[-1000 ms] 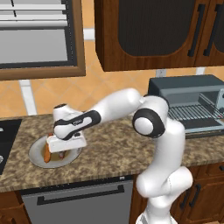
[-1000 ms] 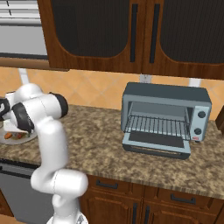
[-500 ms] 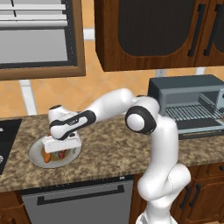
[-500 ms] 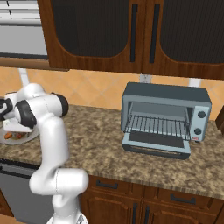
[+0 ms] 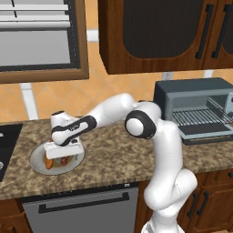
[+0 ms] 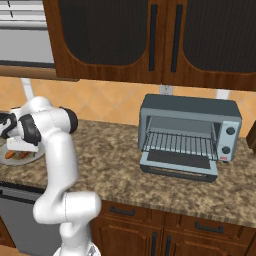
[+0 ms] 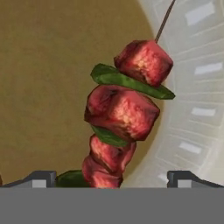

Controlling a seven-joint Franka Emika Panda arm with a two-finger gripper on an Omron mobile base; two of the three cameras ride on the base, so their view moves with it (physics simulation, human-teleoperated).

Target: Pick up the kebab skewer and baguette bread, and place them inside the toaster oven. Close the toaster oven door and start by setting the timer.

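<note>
we hung our gripper, jaws wide apart, straddling the kebab skewer on its plate, ready to pinch.

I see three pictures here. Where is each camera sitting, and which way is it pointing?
Left base view: behind the arm on its left, facing the counter; the white arm reaches left to the plate, its gripper low over it.
Right base view: behind on the right, facing the toaster oven, door down; the arm bends left.
Hand view: on the hand, looking along open fingers at the kebab skewer.
Shared: both base views show oven, plate and arm.
</note>
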